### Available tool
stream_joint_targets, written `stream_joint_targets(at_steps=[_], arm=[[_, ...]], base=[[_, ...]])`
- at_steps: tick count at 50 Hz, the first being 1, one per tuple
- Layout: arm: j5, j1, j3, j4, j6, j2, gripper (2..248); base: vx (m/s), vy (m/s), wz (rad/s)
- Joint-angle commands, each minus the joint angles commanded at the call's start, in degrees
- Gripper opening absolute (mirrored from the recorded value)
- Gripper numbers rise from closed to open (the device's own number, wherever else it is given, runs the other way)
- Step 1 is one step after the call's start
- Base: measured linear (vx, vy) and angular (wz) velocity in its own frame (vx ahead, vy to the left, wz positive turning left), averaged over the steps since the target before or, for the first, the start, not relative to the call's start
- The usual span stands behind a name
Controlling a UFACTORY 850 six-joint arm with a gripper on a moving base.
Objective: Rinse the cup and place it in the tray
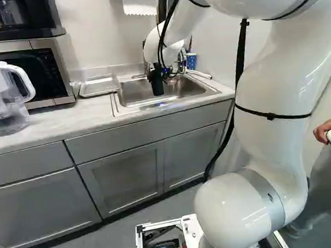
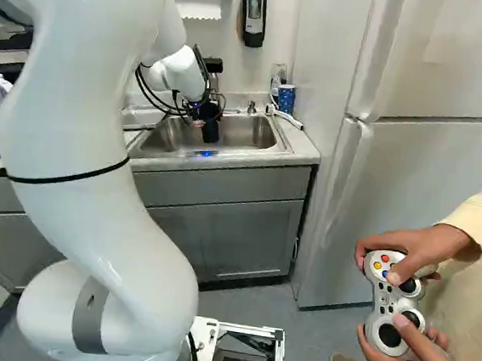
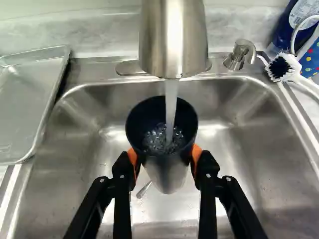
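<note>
In the left base view my gripper is over the sink with the dark cup. The wrist view shows the gripper shut on the cup, an orange pad on either side. The cup stands open end up beneath the faucet. A stream of water falls into it, and bubbling water shows inside. The metal tray lies beside the sink basin, on the counter. The cup's underside is hidden.
A brush, a blue bottle and a dotted blue cup stand at the sink's far corner. A microwave and a pitcher are farther along the counter. A refrigerator stands beside it. A small utensil-like piece shows in the basin.
</note>
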Motion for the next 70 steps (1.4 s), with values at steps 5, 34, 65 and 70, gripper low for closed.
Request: stream_joint_targets(at_steps=[5,34,65,70], arm=[[0.0,0.0,0.0,0.0,0.0,0.0,121],[0.0,0.0,0.0,0.0,0.0,0.0,121],[0.0,0.0,0.0,0.0,0.0,0.0,121],[0.0,0.0,0.0,0.0,0.0,0.0,121]], base=[[0.0,0.0,0.0],[0.0,0.0,0.0],[0.0,0.0,0.0],[0.0,0.0,0.0]])
